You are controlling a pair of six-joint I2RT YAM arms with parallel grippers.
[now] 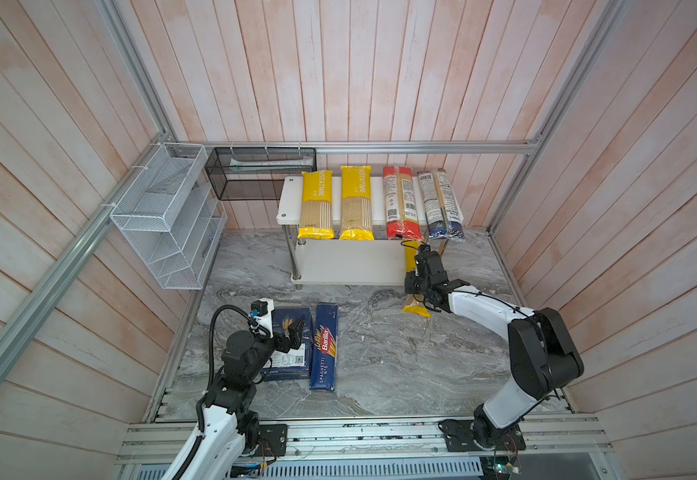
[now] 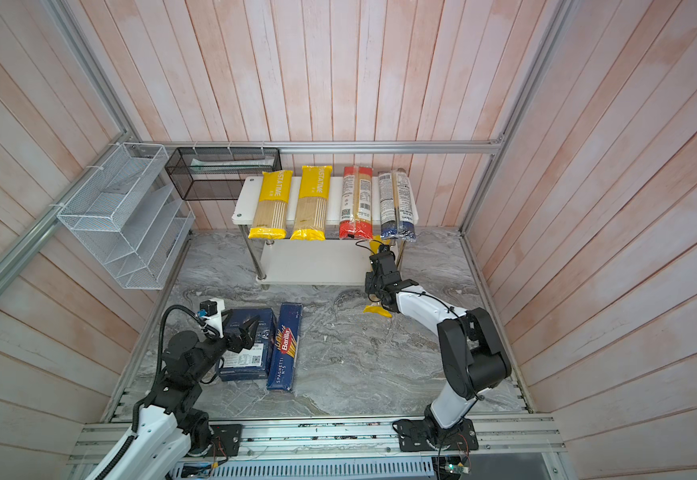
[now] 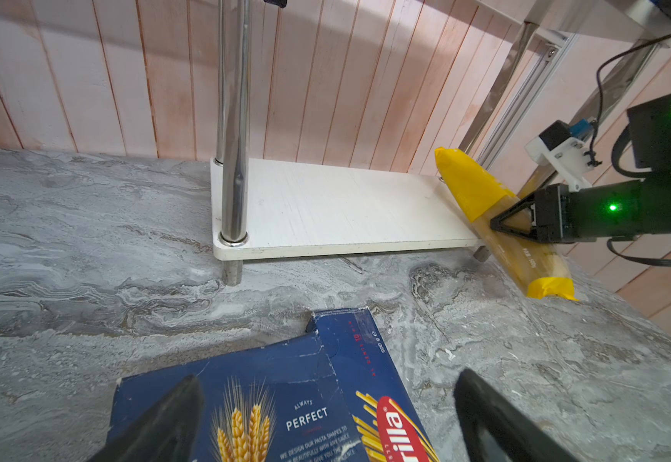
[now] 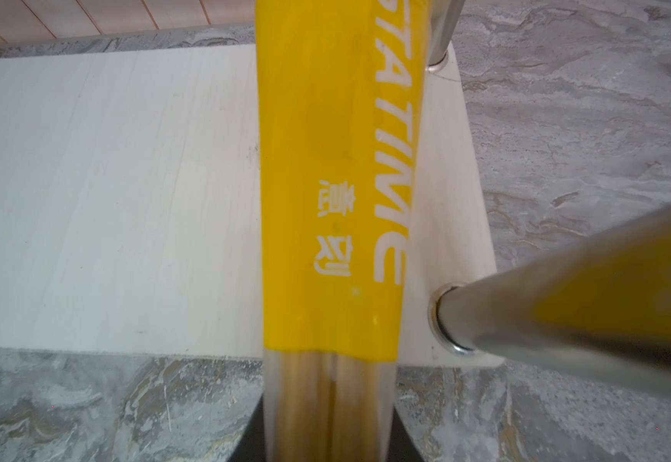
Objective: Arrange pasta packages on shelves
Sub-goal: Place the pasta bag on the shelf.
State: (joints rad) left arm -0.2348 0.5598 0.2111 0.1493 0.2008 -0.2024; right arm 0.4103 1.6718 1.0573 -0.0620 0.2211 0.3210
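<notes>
1. Jaws of the right gripper are pinching tight on the clear middle of a yellow spaghetti bag. Jaws of the left gripper are standing wide apart, gripping nothing, hovering over the two boxes.
2. Held bag is slanting, its far yellow end lying over the right end of the lower shelf, just beside the chrome legs. Its near end is reaching out over the marble tabletop. Cannot tell whether it is touching the board.
3. White print on it is reading "…TATIME" in the right wrist view, with two Chinese characters alongside.
4. Upper shelf is carrying four bags side by side, all overhanging its front edge: two yellow PASTATIME bags, one red-ended bag and one dark-blue-ended bag.
5. Two dark blue boxes are lying side by side on the tabletop by the left arm. Narrow box is reading "Barilla SPAGHETTI N.5". Wide box is showing wheat ears and "ALWAYS PERFECT".
6. Tally is coming to seven packs: three yellow, one red-ended, one blue-ended, two boxes.
</notes>
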